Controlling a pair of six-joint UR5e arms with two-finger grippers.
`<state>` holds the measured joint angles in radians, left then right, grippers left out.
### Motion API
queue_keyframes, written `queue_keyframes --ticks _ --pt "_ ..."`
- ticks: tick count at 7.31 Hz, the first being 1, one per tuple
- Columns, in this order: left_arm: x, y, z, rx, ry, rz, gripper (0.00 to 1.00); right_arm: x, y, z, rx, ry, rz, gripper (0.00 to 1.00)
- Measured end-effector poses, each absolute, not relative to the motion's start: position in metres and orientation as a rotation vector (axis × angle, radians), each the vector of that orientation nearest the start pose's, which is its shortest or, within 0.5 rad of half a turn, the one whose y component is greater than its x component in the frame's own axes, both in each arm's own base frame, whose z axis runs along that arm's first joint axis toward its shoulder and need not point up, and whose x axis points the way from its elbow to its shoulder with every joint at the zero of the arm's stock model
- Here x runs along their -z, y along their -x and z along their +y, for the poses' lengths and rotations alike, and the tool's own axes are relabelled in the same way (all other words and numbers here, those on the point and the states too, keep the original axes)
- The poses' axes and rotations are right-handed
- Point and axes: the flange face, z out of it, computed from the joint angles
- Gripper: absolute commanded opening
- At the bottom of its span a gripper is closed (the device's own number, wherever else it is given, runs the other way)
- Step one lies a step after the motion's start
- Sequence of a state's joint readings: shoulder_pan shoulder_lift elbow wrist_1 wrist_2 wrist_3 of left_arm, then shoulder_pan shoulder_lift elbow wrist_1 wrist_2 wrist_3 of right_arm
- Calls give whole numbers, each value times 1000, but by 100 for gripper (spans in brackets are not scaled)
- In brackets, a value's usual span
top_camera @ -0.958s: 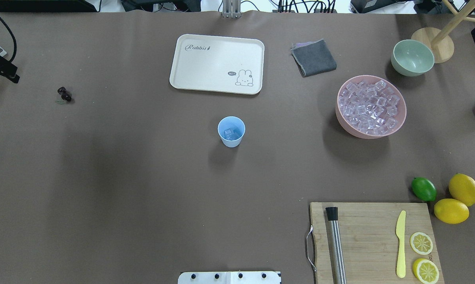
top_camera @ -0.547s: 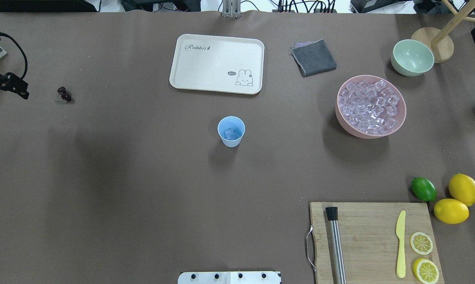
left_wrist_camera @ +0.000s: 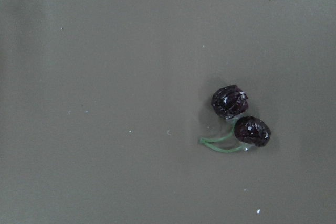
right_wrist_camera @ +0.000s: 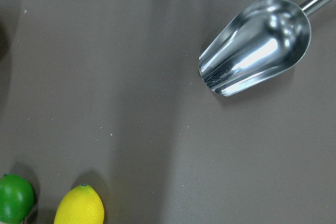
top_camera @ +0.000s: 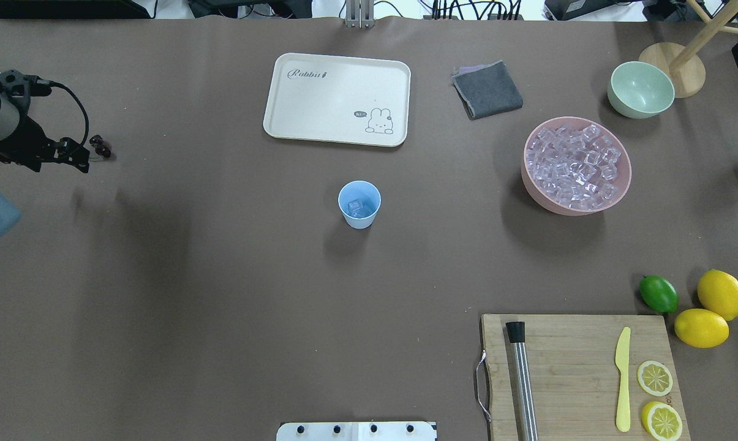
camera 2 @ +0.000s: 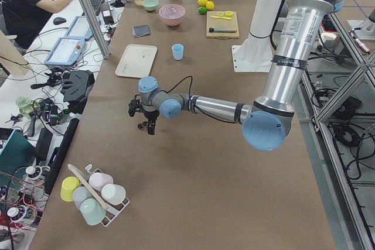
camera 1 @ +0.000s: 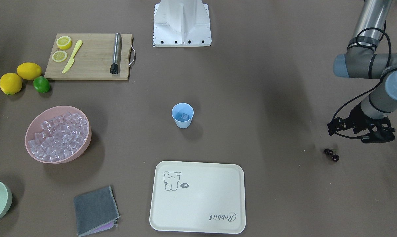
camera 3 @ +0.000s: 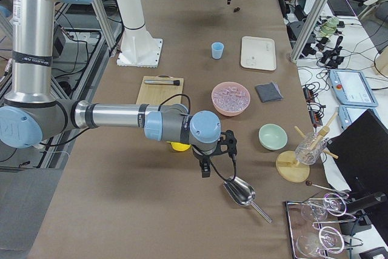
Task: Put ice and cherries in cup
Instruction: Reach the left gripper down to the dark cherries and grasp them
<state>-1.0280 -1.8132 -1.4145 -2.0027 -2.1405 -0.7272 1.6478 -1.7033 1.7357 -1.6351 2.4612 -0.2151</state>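
Two cherries [left_wrist_camera: 240,116] lie on the table [top_camera: 222,275], just beside the left gripper [top_camera: 78,158], not touching it; jaws wide open. One ice cube [top_camera: 356,207] sits in the cup [top_camera: 369,217] mid-table, well apart from them. Right gripper [camera 3: 206,171] near the metal scoop [right_wrist_camera: 257,45], open.

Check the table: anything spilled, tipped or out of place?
Nothing stands out. The cup stands upright with ice in it, no cubes lie loose around the bowl, and the cherries lie intact on the table.
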Motion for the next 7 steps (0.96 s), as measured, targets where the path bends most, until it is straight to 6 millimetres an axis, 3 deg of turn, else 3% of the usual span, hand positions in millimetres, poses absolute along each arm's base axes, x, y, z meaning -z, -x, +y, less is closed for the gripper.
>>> queue_keyframes --ticks 1,3,5,7 --pt "-560 -266 -576 27 -86 751 97 -639 -93 -427 104 -113 -876 100" --pt "-545 -286 -615 47 -120 724 92 -640 -101 -423 91 -135 -865 100" --pt "-550 -284 -642 48 -133 690 83 -637 -110 -423 75 -150 -861 100" --pt "-553 -283 -649 42 -137 683 52 -635 -114 -423 66 -159 -858 100"
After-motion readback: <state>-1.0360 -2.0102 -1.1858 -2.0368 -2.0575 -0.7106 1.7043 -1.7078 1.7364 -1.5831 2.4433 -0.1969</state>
